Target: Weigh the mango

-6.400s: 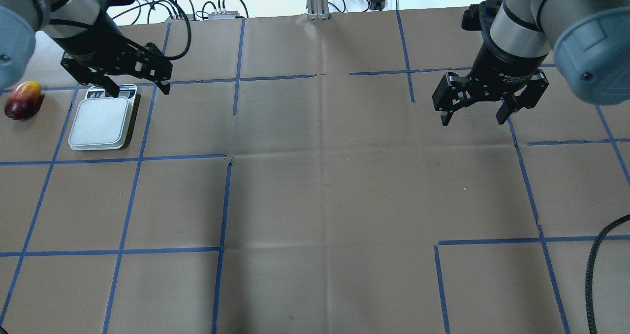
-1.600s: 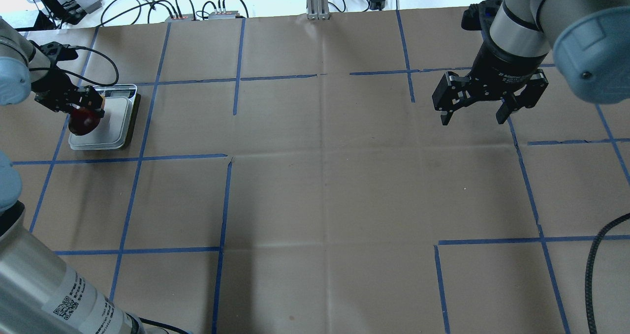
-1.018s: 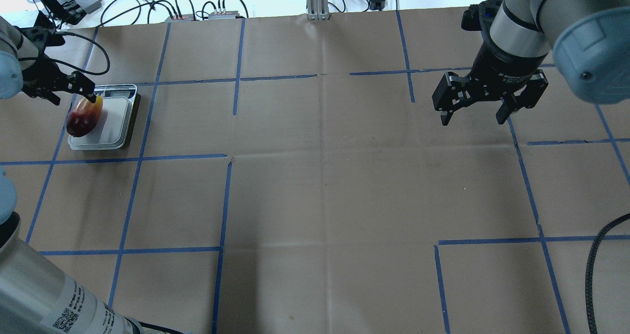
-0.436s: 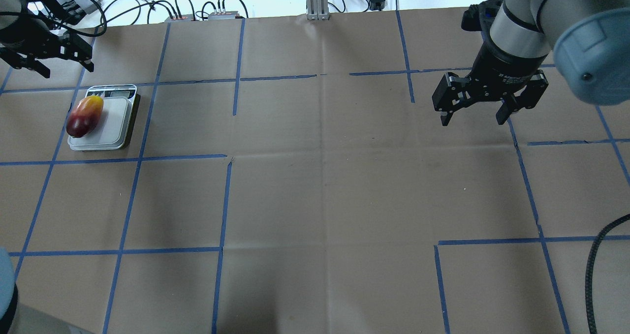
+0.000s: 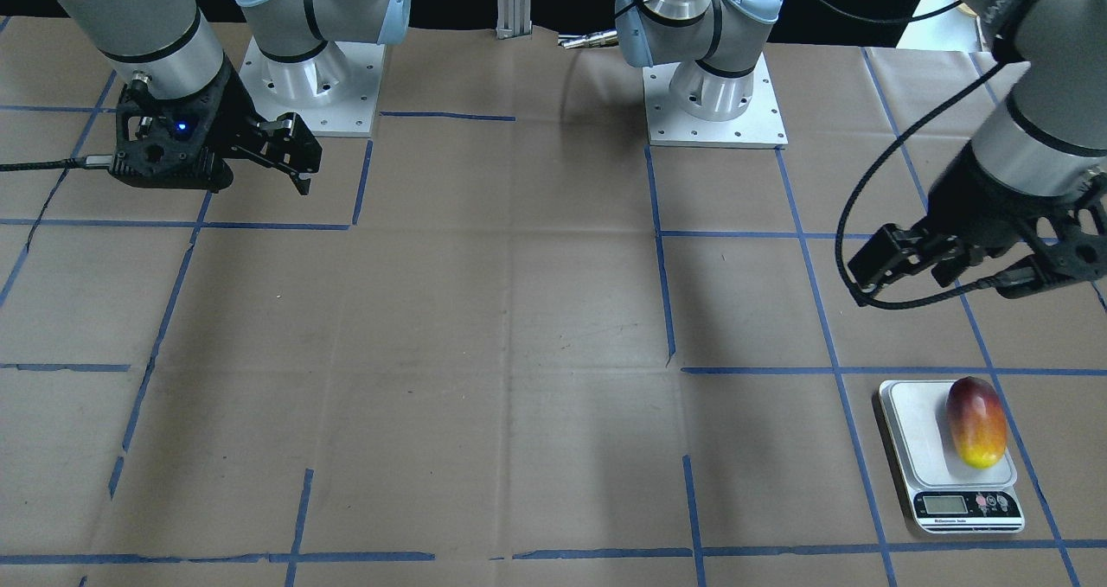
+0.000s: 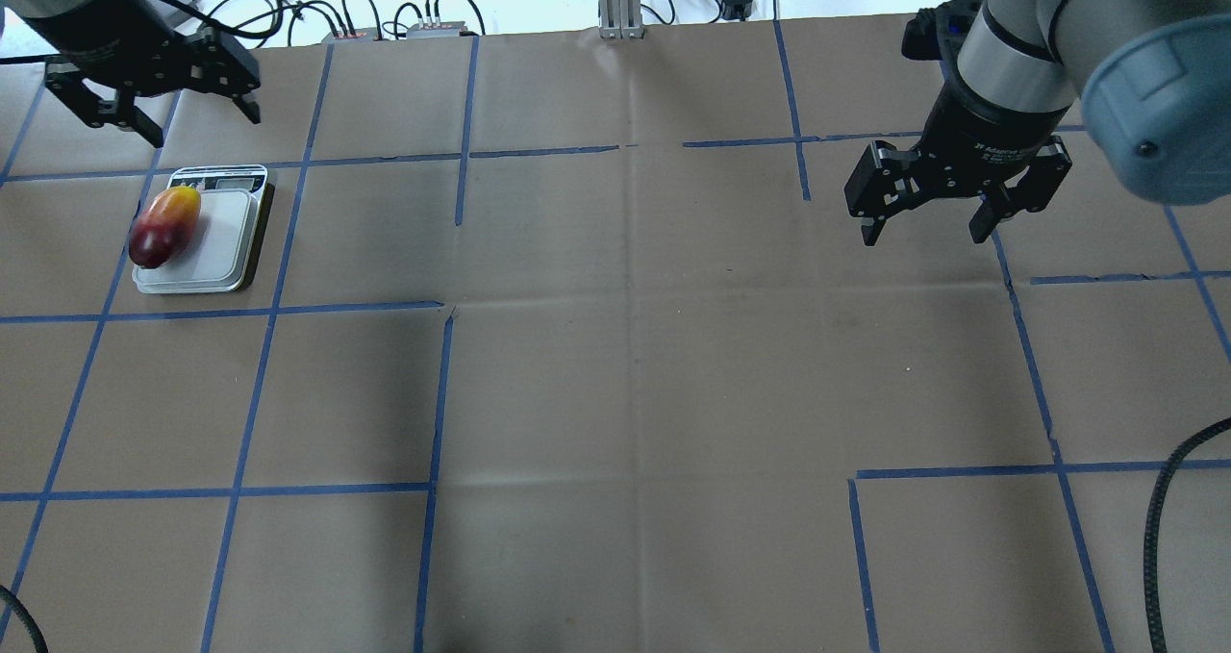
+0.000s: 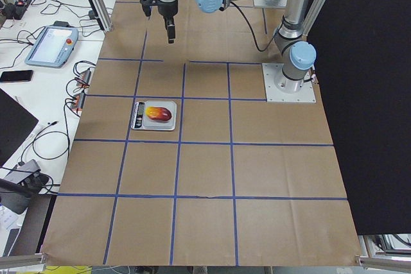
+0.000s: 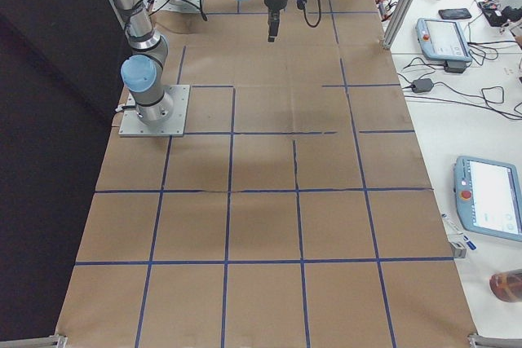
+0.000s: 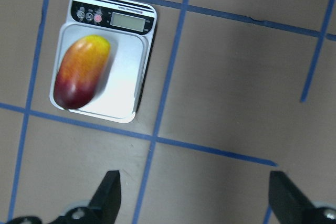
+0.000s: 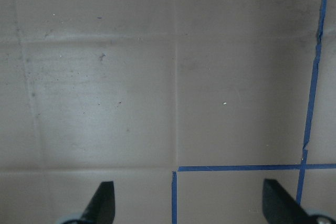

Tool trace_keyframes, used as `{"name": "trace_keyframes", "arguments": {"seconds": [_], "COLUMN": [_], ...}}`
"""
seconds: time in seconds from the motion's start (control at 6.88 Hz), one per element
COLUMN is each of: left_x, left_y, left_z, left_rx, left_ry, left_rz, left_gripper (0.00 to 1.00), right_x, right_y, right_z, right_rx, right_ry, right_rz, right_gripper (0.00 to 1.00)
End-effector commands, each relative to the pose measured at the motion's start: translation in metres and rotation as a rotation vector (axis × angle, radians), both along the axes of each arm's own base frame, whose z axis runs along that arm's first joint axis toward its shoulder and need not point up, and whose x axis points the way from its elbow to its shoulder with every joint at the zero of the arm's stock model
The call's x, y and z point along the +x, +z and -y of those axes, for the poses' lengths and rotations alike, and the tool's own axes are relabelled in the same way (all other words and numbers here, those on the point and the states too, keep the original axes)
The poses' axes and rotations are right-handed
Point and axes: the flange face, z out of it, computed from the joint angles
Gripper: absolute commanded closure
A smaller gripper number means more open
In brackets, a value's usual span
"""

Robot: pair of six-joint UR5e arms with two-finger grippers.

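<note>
**Overhead exterior: mango resting on the scale, both grippers empty**

The mango lies lengthwise on the scale, along its left edge in this view. Its dark red end points toward the robot and its yellow end lies by the display.

The left gripper hangs over the table beyond the scale, apart from the fruit. Its jaws are spread wide and hold nothing (the left wrist view shows both fingers far apart).

The right gripper hovers well away over the table's other side — jaws wide too, nothing between them.
</note>
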Motion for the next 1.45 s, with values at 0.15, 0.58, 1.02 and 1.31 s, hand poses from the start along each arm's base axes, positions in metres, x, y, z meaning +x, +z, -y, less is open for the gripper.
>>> {"name": "trace_keyframes", "arguments": {"seconds": [0.15, 0.58, 1.02, 1.31], "left_x": [-0.089, -0.095, -0.106, -0.106], "left_y": [-0.021, -0.02, -0.014, -0.011], "left_z": [-0.014, -0.035, -0.036, -0.037], "left_rx": [0.087, 0.089, 0.092, 0.088], "left_ry": [-0.115, -0.143, -0.176, -0.176], "left_rz": [-0.01, -0.006, -0.007, -0.005], "left_gripper": [0.0, 0.0, 0.0, 0.0], "right_x": [0.0, 0.0, 0.0, 0.0], "right_y": [0.0, 0.0, 0.0, 0.0], "right_z": [0.0, 0.0, 0.0, 0.0], "right_rx": [0.0, 0.0, 0.0, 0.0], "right_ry": [0.0, 0.0, 0.0, 0.0], "right_rz": [0.0, 0.0, 0.0, 0.0], "right_gripper": [0.0, 0.0, 0.0, 0.0]}}
